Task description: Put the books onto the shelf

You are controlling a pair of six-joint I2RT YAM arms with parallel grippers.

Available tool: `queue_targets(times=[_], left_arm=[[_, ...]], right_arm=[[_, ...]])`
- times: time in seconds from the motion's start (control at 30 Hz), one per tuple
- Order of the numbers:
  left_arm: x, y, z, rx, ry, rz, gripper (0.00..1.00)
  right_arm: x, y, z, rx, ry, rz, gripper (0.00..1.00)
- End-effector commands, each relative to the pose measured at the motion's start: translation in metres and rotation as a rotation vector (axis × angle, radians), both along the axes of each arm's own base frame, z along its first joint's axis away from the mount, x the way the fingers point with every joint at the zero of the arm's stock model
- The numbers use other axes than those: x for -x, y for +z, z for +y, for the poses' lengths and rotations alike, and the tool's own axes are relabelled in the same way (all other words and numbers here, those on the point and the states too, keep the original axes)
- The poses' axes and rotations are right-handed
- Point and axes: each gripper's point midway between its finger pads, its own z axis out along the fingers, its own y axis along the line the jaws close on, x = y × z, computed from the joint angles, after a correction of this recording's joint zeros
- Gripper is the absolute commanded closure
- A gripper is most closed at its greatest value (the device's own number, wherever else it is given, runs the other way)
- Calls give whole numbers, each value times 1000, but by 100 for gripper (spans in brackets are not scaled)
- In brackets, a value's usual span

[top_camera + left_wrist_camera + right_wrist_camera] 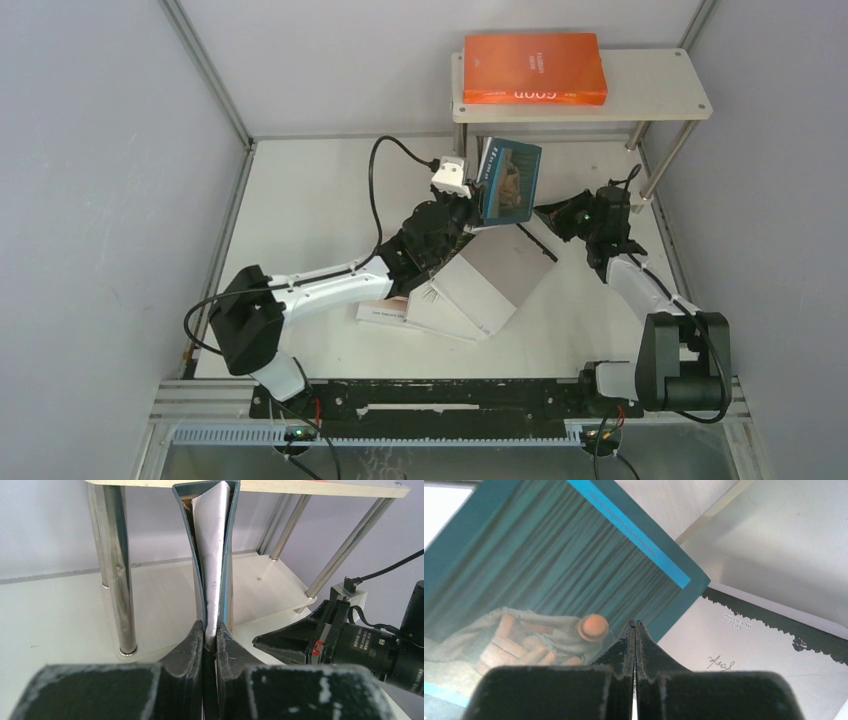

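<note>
The dark teal book (510,180) stood on edge straight ahead of my left gripper (476,207), which pinched its near edge. Its long axis ran toward the shelf (660,80), just short of the upper board. My right gripper (545,212) sat closed and empty beside the cover. The orange book (535,68) lay on top, and the other books (470,290) lay on the table (300,200).

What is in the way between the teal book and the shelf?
Nothing visible. The left gripper holds the teal book upright just before the shelf, whose lower board looks bare. The orange book lies up on top, and the shut right gripper sits beside the teal book, not ahead of it.
</note>
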Motion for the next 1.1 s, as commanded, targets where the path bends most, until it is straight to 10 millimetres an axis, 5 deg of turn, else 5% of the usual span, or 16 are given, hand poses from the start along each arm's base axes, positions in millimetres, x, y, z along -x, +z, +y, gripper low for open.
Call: queue_targets(times=[0.0, 0.57, 1.07], left_arm=[[-3, 72, 1, 125, 28, -132, 100], [-2, 79, -2, 127, 19, -162, 100], [7, 68, -5, 109, -5, -166, 100]], right_arm=[[11, 16, 16, 65, 102, -35, 100], [15, -29, 47, 30, 254, 47, 100], [-28, -32, 49, -34, 215, -8, 100]])
